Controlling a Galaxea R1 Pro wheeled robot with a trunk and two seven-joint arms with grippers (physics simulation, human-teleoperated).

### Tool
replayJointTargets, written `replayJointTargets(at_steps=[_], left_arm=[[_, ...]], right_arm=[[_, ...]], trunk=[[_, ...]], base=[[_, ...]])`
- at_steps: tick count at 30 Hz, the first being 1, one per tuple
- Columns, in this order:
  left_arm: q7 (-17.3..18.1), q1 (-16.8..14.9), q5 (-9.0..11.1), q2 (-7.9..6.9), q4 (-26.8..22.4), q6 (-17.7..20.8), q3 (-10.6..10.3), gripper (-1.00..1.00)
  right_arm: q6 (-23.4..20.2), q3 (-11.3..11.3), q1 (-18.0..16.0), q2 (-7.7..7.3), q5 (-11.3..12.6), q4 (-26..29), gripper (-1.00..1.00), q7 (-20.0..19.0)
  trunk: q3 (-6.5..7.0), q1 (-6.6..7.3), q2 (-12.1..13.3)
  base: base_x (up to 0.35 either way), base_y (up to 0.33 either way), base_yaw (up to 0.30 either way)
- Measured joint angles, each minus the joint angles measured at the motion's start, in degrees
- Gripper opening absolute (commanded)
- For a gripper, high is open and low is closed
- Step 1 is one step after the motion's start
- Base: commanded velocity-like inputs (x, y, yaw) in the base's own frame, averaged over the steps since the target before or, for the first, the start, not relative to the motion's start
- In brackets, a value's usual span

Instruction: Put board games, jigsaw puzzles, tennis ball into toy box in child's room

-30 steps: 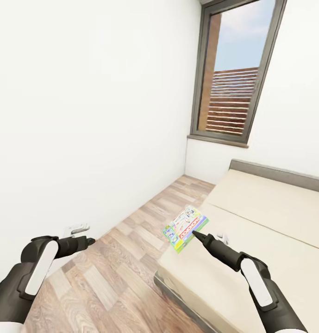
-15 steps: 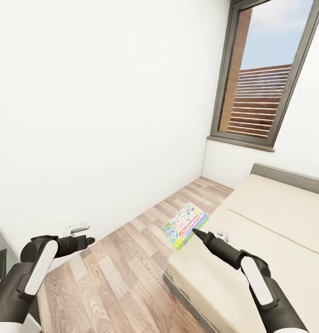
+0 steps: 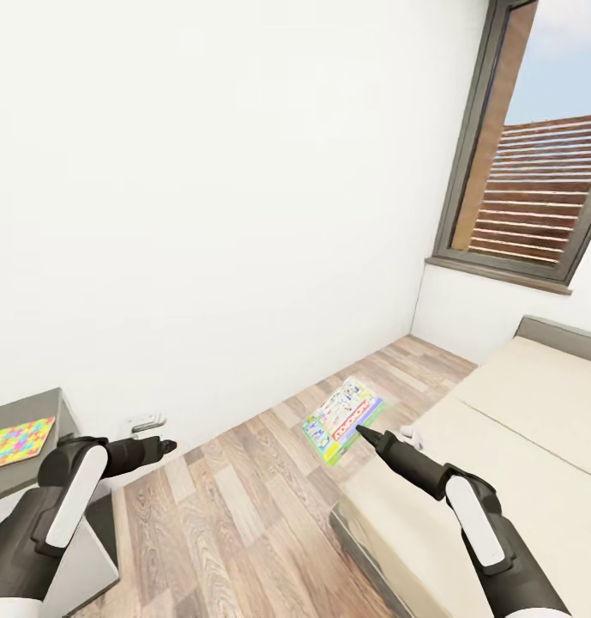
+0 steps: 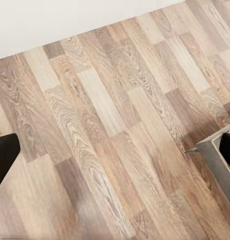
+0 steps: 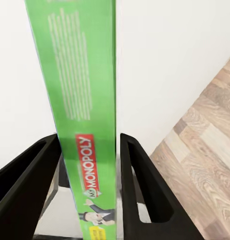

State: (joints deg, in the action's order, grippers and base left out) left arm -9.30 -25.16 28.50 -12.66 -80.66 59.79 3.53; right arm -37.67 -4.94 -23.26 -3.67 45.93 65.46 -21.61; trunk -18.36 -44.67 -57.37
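Turning is what has changed: over the last second the whole head view has swung away from the bed (image 3: pixel 518 446), so the window (image 3: pixel 535 189) has slid aside and the table (image 3: pixel 25 412) has come into sight with a jigsaw puzzle (image 3: pixel 19 441) lying on it. That suggests the carry toward the toy box is under way. The right gripper (image 5: pixel 87 160) is clamped on a flat cardboard board game (image 3: pixel 342 419), glossy, green-edged. The left gripper (image 3: pixel 162 446) hangs over wood-plank floor (image 4: pixel 115 130), fingers spread, holding nothing.

Head view downward; wrist views close
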Motion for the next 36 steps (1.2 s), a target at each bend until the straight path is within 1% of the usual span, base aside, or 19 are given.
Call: replayJointTargets(at_steps=[1, 2, 6, 11, 19, 20, 21, 22, 24, 25, 26, 27, 28, 29, 30, 33, 34, 35, 36], left_arm=[[0.01, 0.00, 0.00, 0.00, 0.00, 0.00, 0.00, 1.00], [0.01, 0.00, 0.00, 0.00, 0.00, 0.00, 0.04, 1.00], [0.05, 0.00, 0.00, 0.00, 0.00, 0.00, 0.13, 1.00], [0.08, 0.00, 0.00, -0.01, -0.01, 0.00, 0.17, 1.00], [0.09, 0.00, 0.12, -0.10, 0.00, 0.00, 0.47, 1.00], [0.11, 0.00, 0.31, -0.21, 0.00, 0.00, 0.55, 1.00], [0.14, 0.00, 0.95, -0.32, 0.00, 0.00, 0.63, 1.00], [0.14, 0.00, 2.16, -0.42, -0.02, -0.01, 0.73, 1.00], [0.15, 0.00, 6.26, -0.82, -0.19, -0.01, 1.10, 1.00], [0.15, 0.00, 8.71, -1.52, -0.31, -0.01, 1.35, 1.00], [0.17, 0.00, 11.23, -2.64, -0.39, 0.00, 1.55, 1.00], [0.17, 0.00, 12.64, -3.35, -0.42, -0.01, 1.63, 1.00], [0.19, 0.00, 15.29, -4.91, -0.46, -0.01, 1.73, 1.00], [0.19, -0.01, 20.05, -7.41, -0.49, -0.01, 1.78, 1.00], [0.19, 0.00, 21.90, -8.26, -0.50, -0.01, 1.79, 1.00], [0.20, 0.16, 31.27, -12.01, -0.53, -0.01, 1.82, 1.00], [0.20, 0.20, 32.68, -12.52, -0.53, -0.01, 1.82, 1.00], [0.21, 0.28, 34.96, -13.40, -0.53, -0.01, 1.84, 1.00], [0.21, 0.37, 36.76, -14.09, -0.53, -0.01, 1.86, 1.00]], right_arm=[[0.00, -0.01, 0.00, 0.02, -1.13, -0.02, -1.00, -0.02], [0.01, -0.04, 0.00, 0.07, -2.93, -0.03, -1.00, -0.04], [-0.04, -0.11, 0.00, 0.20, -4.67, -0.03, -1.00, -0.07], [-0.04, -0.13, 0.00, 0.12, -5.14, -0.07, -1.00, -0.13], [0.03, -0.20, 0.00, 0.06, -5.24, -0.12, -1.00, -0.17], [0.03, -0.21, 0.00, 0.06, -5.24, -0.09, -1.00, -0.17], [0.01, -0.22, 0.00, 0.06, -5.24, -0.07, -1.00, -0.20], [0.00, -0.23, 0.00, 0.06, -5.25, -0.06, -1.00, -0.20], [-0.01, -0.29, 0.00, 0.06, -5.25, -0.04, -1.00, -0.23], [-0.02, -0.34, 0.00, 0.04, -5.26, -0.04, -1.00, -0.26], [-0.03, -0.41, 0.00, 0.02, -5.27, -0.04, -1.00, -0.29], [-0.02, -0.44, 0.00, 0.01, -5.26, -0.04, -1.00, -0.30], [-0.03, -0.52, 0.00, -0.01, -5.29, -0.07, -1.00, -0.31], [-0.02, -0.58, 0.00, -0.02, -5.30, -0.10, -1.00, -0.33], [-0.03, -0.60, 0.00, -0.02, -5.24, -0.08, -1.00, -0.33], [-0.03, -0.64, -0.01, -0.03, -5.27, -0.12, -1.00, -0.30], [-0.03, -0.64, -0.01, -0.01, -5.26, -0.14, -1.00, -0.29], [-0.01, -0.65, 0.00, 0.01, -5.26, -0.13, -1.00, -0.28], [0.01, -0.65, 0.00, 0.03, -5.25, -0.11, -1.00, -0.27]], trunk=[[0.18, 0.22, 0.40], [0.36, 0.44, 0.80], [1.07, 1.32, 2.41], [1.87, 2.42, 4.42], [3.07, 4.18, 7.63], [3.22, 4.40, 8.03], [3.37, 4.62, 8.43], [3.51, 4.84, 8.84], [3.81, 5.28, 9.64], [3.95, 5.50, 10.04], [4.10, 5.72, 10.44], [4.24, 5.94, 10.84], [4.39, 6.16, 11.24], [4.53, 6.38, 11.64], [4.67, 6.60, 12.05], [5.10, 7.26, 13.25], [5.24, 7.48, 13.66], [5.38, 7.70, 14.06], [5.52, 7.92, 14.46]], base=[[0.000, 0.000, 0.288], [0.000, 0.000, 0.288], [0.000, 0.000, 0.289], [0.000, 0.000, 0.289], [0.000, 0.000, 0.288], [0.000, 0.000, 0.287], [0.000, 0.000, 0.285], [0.000, 0.000, 0.284], [0.000, 0.000, 0.283], [0.000, 0.000, 0.282], [0.000, 0.000, 0.282], [0.000, 0.000, 0.282], [0.000, 0.000, 0.281], [0.000, 0.000, 0.281], [0.000, 0.000, 0.281], [0.000, 0.000, 0.279], [0.000, 0.000, 0.277], [0.000, 0.000, 0.277], [0.000, 0.000, 0.276]])
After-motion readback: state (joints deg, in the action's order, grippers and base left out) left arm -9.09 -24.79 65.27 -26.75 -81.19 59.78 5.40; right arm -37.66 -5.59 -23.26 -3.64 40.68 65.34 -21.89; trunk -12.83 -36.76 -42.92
